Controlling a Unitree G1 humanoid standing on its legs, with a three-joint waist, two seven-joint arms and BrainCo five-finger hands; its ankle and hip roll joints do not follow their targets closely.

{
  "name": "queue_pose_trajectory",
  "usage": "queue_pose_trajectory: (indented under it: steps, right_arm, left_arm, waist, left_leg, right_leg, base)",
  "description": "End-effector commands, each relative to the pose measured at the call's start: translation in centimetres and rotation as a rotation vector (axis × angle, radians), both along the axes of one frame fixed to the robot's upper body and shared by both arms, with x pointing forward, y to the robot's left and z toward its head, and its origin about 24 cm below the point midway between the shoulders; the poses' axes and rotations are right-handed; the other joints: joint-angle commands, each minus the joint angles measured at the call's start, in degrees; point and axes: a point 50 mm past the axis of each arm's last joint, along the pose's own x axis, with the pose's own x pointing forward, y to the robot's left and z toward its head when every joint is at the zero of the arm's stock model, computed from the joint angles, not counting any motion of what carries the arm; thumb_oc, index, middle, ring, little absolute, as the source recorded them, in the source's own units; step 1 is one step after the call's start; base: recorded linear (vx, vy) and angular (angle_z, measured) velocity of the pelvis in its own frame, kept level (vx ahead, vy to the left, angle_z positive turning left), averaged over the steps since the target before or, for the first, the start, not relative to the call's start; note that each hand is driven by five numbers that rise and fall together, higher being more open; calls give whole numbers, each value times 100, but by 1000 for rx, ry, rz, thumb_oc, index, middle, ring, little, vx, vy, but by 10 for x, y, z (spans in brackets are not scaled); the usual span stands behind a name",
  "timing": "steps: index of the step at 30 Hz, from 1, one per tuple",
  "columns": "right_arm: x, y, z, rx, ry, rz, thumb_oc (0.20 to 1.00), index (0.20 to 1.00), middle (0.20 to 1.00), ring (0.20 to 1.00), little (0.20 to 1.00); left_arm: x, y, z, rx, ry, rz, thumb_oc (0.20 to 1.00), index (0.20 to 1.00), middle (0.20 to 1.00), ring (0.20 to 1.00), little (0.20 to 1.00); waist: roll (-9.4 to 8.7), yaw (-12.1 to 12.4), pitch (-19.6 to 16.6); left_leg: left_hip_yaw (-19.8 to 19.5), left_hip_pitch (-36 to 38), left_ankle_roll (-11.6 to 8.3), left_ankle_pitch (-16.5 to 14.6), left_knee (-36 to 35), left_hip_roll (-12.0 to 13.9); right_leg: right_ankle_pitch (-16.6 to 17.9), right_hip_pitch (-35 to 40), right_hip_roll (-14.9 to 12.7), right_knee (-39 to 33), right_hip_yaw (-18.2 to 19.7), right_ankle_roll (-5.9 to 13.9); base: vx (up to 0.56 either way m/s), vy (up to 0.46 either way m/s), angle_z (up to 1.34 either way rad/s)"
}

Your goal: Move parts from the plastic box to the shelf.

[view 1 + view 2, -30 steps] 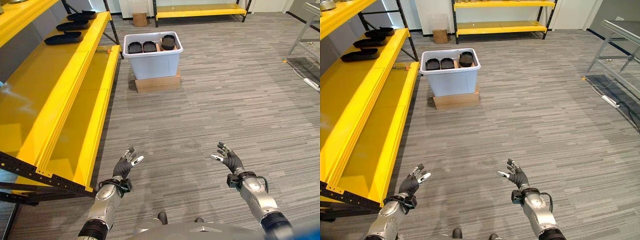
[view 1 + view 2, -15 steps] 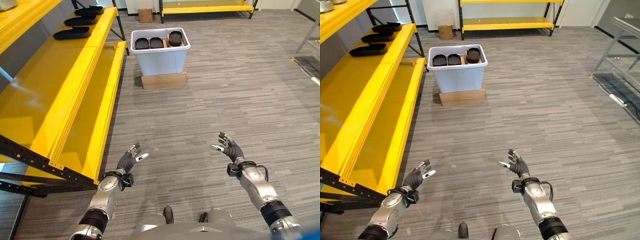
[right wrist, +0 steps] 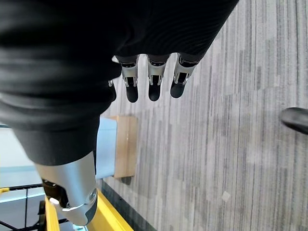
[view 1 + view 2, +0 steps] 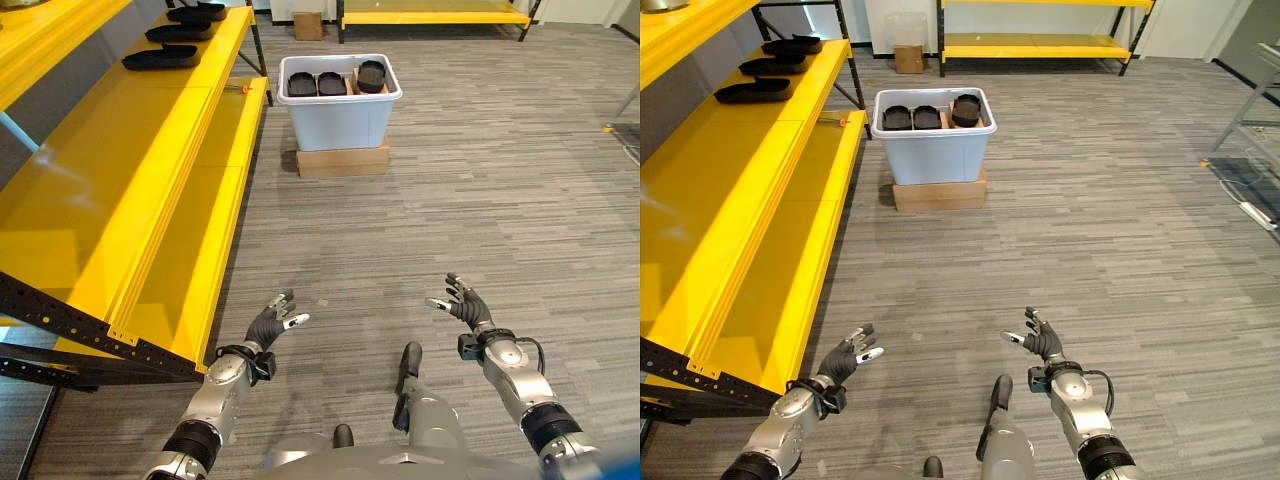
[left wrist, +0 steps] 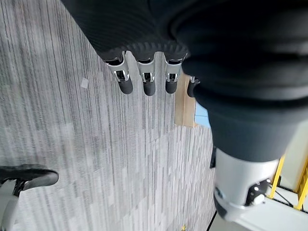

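Note:
A pale plastic box stands far ahead on a flat cardboard carton, holding several black parts. The long yellow shelf runs along my left, with three black parts lying at its far end. My left hand and right hand hover low over the floor, both open and holding nothing, well short of the box. Straight fingers show in the left wrist view and fingers likewise in the right wrist view.
The shelf's black perforated front rail juts out close to my left arm. A second yellow rack and a small cardboard box stand at the far wall. Grey striped carpet lies between me and the box.
The whole scene has shifted: the box and shelf end now sit further right in view, so the camera has moved. Both hands stay open, held low at about the same spread.

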Motion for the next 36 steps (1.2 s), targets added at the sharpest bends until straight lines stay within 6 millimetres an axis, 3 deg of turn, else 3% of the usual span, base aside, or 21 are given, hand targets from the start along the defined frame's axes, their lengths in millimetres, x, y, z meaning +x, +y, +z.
queue_pose_trajectory:
  steps: [1,7,9,13,16,18,21,23,24,26,27,28,29,31,33,36]
  right_arm:
    - [18,-16,24,-74,-145,-78,1000,1000,1000,1000,1000]
    - [11,-29,17,-111,-100,-199,1000,1000,1000,1000,1000]
    - [9,-31,17,-130,-100,-169,1000,1000,1000,1000,1000]
    - [5,-31,18,-151,-93,-156,1000,1000,1000,1000,1000]
    - [2,-36,17,-163,-92,-156,1000,1000,1000,1000,1000]
    - [0,-38,17,-161,-87,-156,1000,1000,1000,1000,1000]
    - [-5,-42,15,-176,-70,-150,1000,1000,1000,1000,1000]
    - [-6,-44,14,-183,-67,-145,1000,1000,1000,1000,1000]
    - [-8,-46,14,-175,-65,-142,1000,1000,1000,1000,1000]
    - [-8,-44,12,-149,-64,-130,1000,1000,1000,1000,1000]
    - [-7,-41,13,-143,-69,-119,1000,1000,1000,1000,1000]
    - [-4,-35,13,-136,-75,-91,1000,1000,1000,1000,1000]
    - [-4,-34,13,-140,-75,-93,1000,1000,1000,1000,1000]
    - [-6,-33,11,-131,-73,-106,1000,1000,1000,1000,1000]
    - [-8,-30,10,-140,-74,-93,1000,1000,1000,1000,1000]
    - [-9,-24,9,-133,-71,-43,1000,1000,1000,1000,1000]
  left_arm:
    - [13,-5,17,18,-119,-65,1000,1000,1000,1000,1000]
    - [10,-12,16,0,-119,-65,1000,1000,1000,1000,1000]
    - [8,-14,17,-23,-130,-46,1000,1000,1000,1000,1000]
    - [13,-14,23,-79,-162,4,1000,1000,1000,1000,1000]
    - [19,-17,27,-108,-178,13,1000,1000,1000,1000,1000]
    - [21,-19,29,-105,-191,14,1000,1000,1000,1000,1000]
    - [26,-20,33,-110,-214,36,1000,1000,1000,1000,1000]
    - [27,-18,35,-108,-215,48,1000,1000,1000,1000,1000]
    - [28,-13,35,-96,-214,62,1000,1000,1000,1000,1000]
    - [27,-7,35,-82,-211,86,1000,1000,1000,1000,1000]
    - [26,-3,34,-75,-207,101,1000,1000,1000,1000,1000]
    - [22,6,31,-58,-203,147,1000,1000,1000,1000,1000]
    - [22,7,30,-56,-200,156,1000,1000,1000,1000,1000]
    - [18,11,26,-47,-196,174,1000,1000,1000,1000,1000]
    - [15,15,24,-19,-201,178,1000,1000,1000,1000,1000]
    - [8,22,20,21,-198,217,1000,1000,1000,1000,1000]
  waist:
    - [-137,-35,-142]
    - [-161,-149,-302]
    - [-121,-228,-404]
    - [-75,-319,-543]
    - [-99,-335,-608]
    - [-106,-333,-620]
    - [-249,-274,-555]
    - [-343,-232,-481]
    - [-334,-190,-386]
    - [-354,-150,-318]
    - [-370,-134,-287]
    - [-320,-113,-251]
    - [-299,-112,-254]
    - [-183,-67,-267]
    - [-115,3,-269]
    - [-100,95,-238]
  left_leg:
    - [208,-106,-246,-312,146,137]
    - [266,-1,-276,-506,328,192]
    - [312,-2,-367,-517,581,285]
    - [387,-198,-623,92,1191,485]
    - [411,-543,-815,557,2169,627]
    - [439,-680,-875,689,2514,646]
    - [677,-1695,-1070,1212,4702,708]
    - [794,-2257,-1035,1140,5551,865]
    - [852,-2710,-987,1040,5925,1121]
    - [1038,-2878,-911,928,5465,1333]
    - [1229,-2865,-852,865,4824,1465]
    - [1516,-2635,-898,1041,2799,1557]
    - [1525,-2606,-922,1107,2451,1566]
    - [1389,-2526,-1076,1525,948,1616]
    - [1235,-2581,-1180,1825,226,1776]
    - [1049,-2637,-1182,1713,61,1822]
  right_leg:
    - [832,238,74,-82,412,96]
    - [579,244,219,408,448,-64]
    - [246,322,486,605,520,-350]
    - [-31,436,761,566,528,-602]
    - [-283,563,912,555,524,-821]
    - [-370,625,954,549,502,-896]
    - [-578,970,964,469,470,-1156]
    - [-624,1116,930,455,486,-1214]
    - [-661,1276,997,445,507,-1252]
    - [-711,1417,1016,414,504,-1234]
    - [-757,1491,1007,405,503,-1209]
    - [-893,1678,988,408,524,-1101]
    - [-911,1711,985,406,527,-1074]
    - [-974,1879,981,389,547,-936]
    - [-1034,2014,944,408,609,-882]
    - [-1189,2225,777,485,709,-772]
  base:
    - [385,-88,50]
    - [374,-118,34]
    - [612,-222,2]
    - [369,-169,-3]
    - [276,-180,-7]
    - [187,-145,-6]
    - [193,-198,-5]
    - [118,-149,12]
    - [162,-91,-2]
    - [179,-9,-11]
    - [337,261,-25]
    - [348,309,-38]
    - [383,407,-37]
    - [271,291,-16]
    - [289,286,-1]
    - [346,393,-9]
